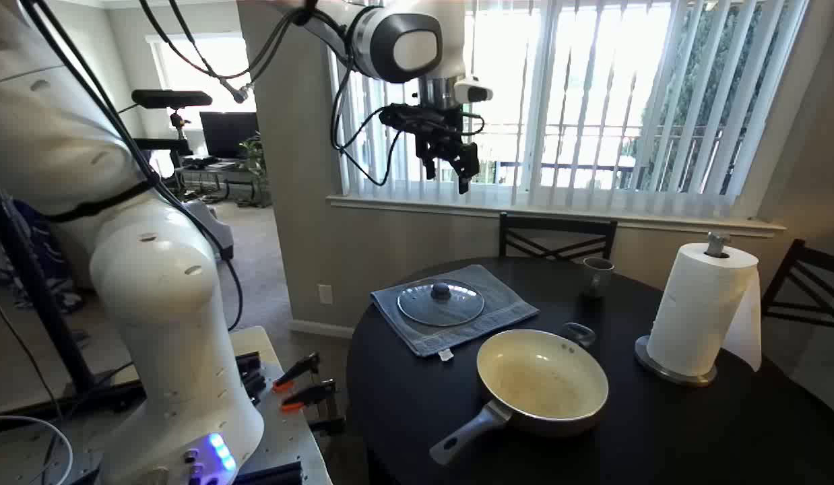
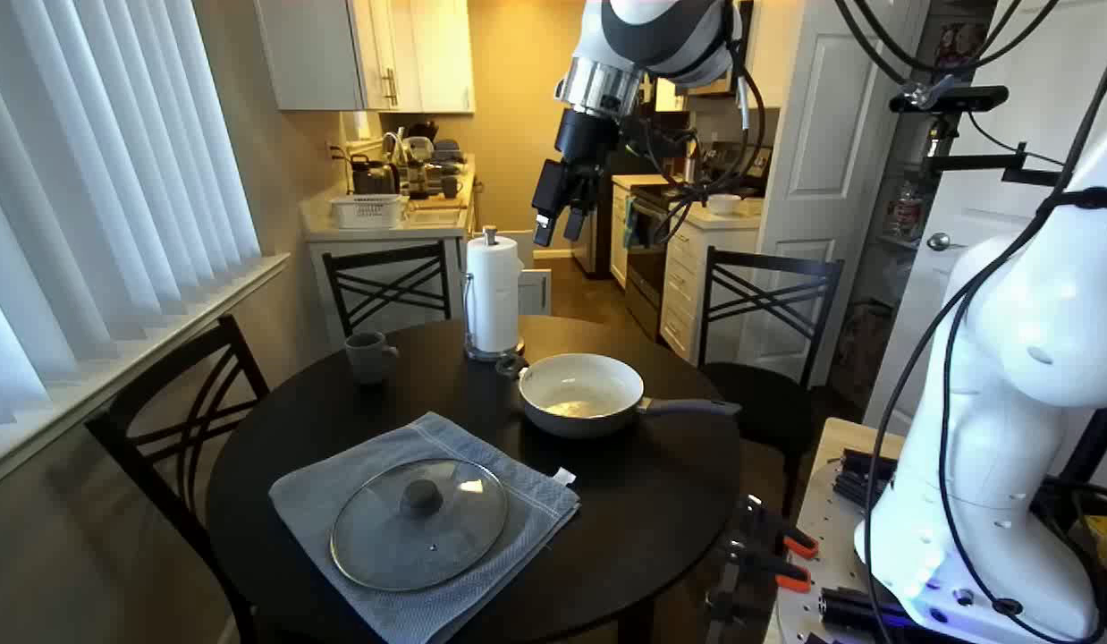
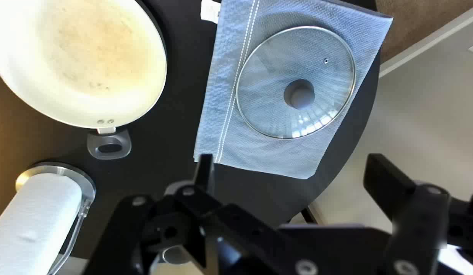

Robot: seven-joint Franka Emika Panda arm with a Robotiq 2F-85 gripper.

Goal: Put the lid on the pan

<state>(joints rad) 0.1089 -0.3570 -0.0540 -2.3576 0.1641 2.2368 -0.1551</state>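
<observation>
The lid is a round clear glass disc with a metal rim and dark centre knob. It lies flat, knob up, on a folded blue-grey towel in both exterior views (image 1: 424,311) (image 2: 384,528) and the wrist view (image 3: 274,76). The pan, cream inside with a long grey handle, stands upright beside the towel (image 1: 541,377) (image 2: 580,389); its handle is out of the wrist view, where its bowl (image 3: 87,65) and small side grip show. My gripper (image 1: 448,178) (image 2: 558,231) (image 3: 290,162) is open, fingers wide apart, nothing between them, high above the table.
The towel (image 1: 504,306) lies on a round dark table (image 1: 659,431). A paper towel roll (image 1: 700,310) on a metal stand rises tall near the pan. A grey mug (image 2: 370,356) stands at the table's far side. Chairs (image 2: 768,313) surround the table; a window (image 1: 579,101) is behind.
</observation>
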